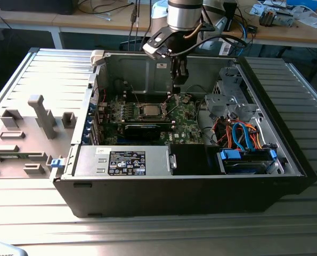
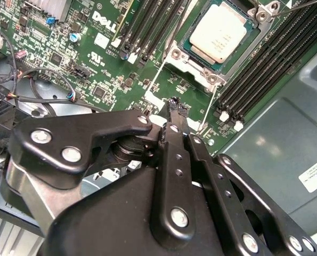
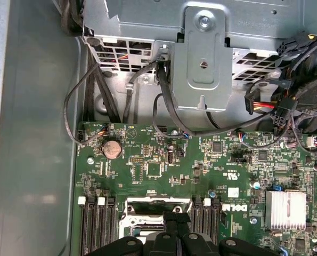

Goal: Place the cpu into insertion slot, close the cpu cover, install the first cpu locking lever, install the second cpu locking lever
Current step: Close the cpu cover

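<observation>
The cpu point(image 2: 219, 32) sits in the insertion slot point(image 3: 139, 213) on the green motherboard, its silver top facing up; it is also seen in the exterior view as the cpu point(image 1: 150, 110). The cpu cover point(image 2: 193, 60) stands open as a metal frame beside the chip, which hides the slot's contact field. A thin lever rod point(image 2: 175, 29) runs along one side of the socket. My gripper point(image 2: 172, 102) is shut with nothing between its fingers, its tip hovering just beside a socket corner. In the exterior view the gripper point(image 1: 176, 95) hangs to the right of the chip.
Long memory slots point(image 2: 275, 58) flank the socket. The case walls point(image 1: 147, 66) enclose the board, with a drive cage point(image 1: 230, 101) and coloured cables point(image 1: 238, 133) on the exterior view's right. A power supply point(image 1: 126, 160) lies in front. A grey fixture point(image 1: 41, 114) stands outside, left.
</observation>
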Tool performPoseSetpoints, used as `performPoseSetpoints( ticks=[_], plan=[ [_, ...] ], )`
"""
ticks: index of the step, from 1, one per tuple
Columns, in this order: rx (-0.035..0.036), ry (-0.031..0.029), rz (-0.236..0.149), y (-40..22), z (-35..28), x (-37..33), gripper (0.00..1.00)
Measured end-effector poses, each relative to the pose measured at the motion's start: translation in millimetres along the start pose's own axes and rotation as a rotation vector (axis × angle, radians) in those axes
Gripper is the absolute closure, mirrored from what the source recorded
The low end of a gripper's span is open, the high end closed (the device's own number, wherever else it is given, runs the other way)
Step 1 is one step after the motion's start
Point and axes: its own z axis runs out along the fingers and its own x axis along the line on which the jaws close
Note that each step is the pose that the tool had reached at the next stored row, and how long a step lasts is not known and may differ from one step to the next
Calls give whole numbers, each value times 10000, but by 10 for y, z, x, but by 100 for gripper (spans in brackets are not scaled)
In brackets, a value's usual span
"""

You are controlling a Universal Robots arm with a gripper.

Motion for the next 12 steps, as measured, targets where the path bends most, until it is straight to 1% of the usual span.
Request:
performPoseSetpoints(
  ticks=[12],
  plan=[
    [-1,1,0,29,9,0,89]
  ],
)
